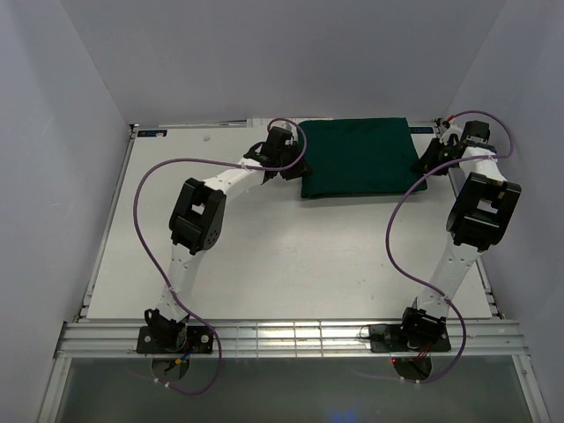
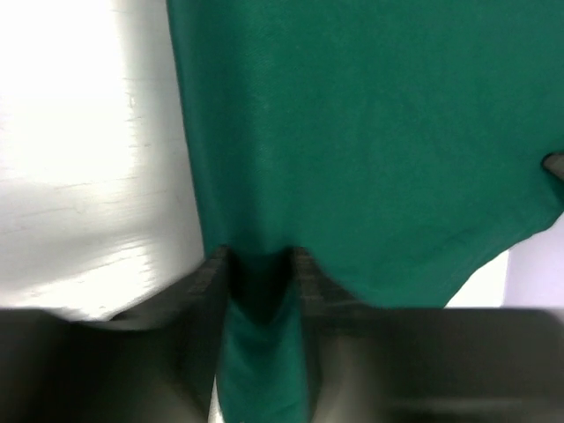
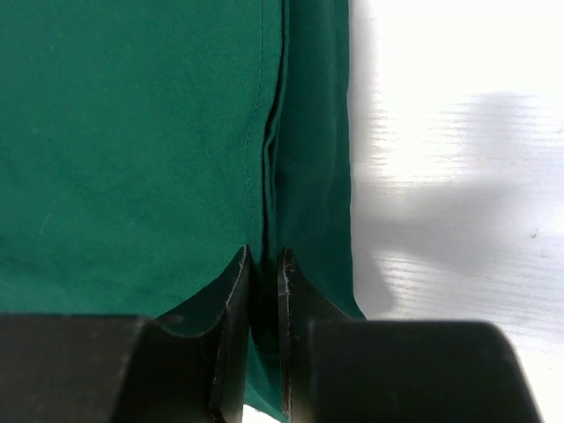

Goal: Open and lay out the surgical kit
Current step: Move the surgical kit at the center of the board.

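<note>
The dark green cloth wrap (image 1: pixel 357 157) lies folded as a flat rectangle at the far right of the table. My left gripper (image 1: pixel 286 167) is at its left edge, closing on a fold of the green cloth (image 2: pixel 352 132), which runs down between the fingers (image 2: pixel 260 264). My right gripper (image 1: pixel 426 162) is at the right edge, shut on a fold of the cloth (image 3: pixel 132 132) along its hem (image 3: pixel 264 260). The mesh tray, scissors, tweezers and packets are hidden.
The white table (image 1: pixel 291 256) stretches from the cloth toward the arm bases. Grey walls enclose the left, back and right sides. Purple cables (image 1: pixel 145 189) loop beside both arms. A metal rail (image 1: pixel 291 335) runs along the near edge.
</note>
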